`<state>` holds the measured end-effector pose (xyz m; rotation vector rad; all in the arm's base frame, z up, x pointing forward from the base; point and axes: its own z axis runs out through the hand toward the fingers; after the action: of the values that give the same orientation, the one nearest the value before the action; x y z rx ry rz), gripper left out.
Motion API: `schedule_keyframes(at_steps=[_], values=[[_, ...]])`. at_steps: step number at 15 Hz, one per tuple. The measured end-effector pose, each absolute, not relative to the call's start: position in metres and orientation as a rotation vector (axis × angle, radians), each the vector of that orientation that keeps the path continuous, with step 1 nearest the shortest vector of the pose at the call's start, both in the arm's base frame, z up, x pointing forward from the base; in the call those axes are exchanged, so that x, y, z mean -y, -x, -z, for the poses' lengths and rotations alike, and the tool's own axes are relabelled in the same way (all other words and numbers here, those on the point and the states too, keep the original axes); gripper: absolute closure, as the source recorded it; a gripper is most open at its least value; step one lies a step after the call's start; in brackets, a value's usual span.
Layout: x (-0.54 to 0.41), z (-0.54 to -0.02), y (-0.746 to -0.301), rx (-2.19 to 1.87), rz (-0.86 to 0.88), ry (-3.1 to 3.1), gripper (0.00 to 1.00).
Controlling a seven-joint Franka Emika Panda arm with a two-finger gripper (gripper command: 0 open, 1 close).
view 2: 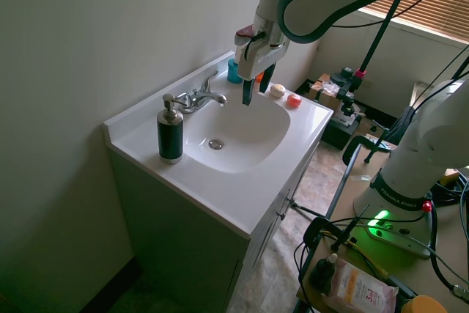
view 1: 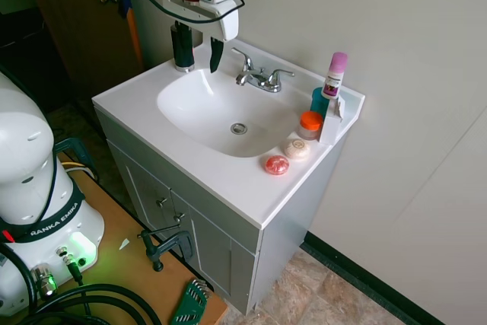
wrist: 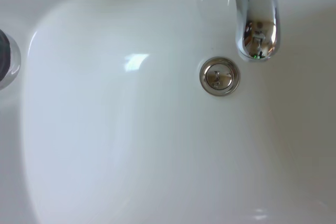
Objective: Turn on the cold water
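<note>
Two dark fingers hang apart on the hand (view 1: 198, 49) at upper left of the first exterior view, gripping nothing, poised over the back rim of the sink (view 1: 190, 104) and just to the right of the soap dispenser (view 1: 182, 51). Right of it, upper centre, sits the chrome tap (view 1: 260, 78), both handles untouched. Further right on the bench (view 1: 228, 180): pink soap (view 1: 277, 164), white soap (view 1: 297, 148), orange-lidded jar (view 1: 310, 123), pink-capped bottle (view 1: 334, 75).
</note>
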<state>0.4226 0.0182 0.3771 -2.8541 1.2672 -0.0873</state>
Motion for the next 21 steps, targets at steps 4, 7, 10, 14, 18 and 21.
schedule_keyframes(at_steps=[4, 7, 10, 14, 18, 21], values=[[-0.004, -0.383, -0.436, -1.331, 0.141, 2.809, 0.00], [0.035, -0.382, -0.481, -1.454, 0.221, 2.757, 0.00], [0.060, -0.372, -0.533, -1.550, 0.293, 2.724, 0.00], [0.093, -0.356, -0.579, -1.664, 0.390, 2.685, 0.00], [0.100, -0.345, -0.606, -1.712, 0.466, 2.681, 0.00], [0.098, -0.323, -0.612, -1.716, 0.468, 2.703, 0.00]])
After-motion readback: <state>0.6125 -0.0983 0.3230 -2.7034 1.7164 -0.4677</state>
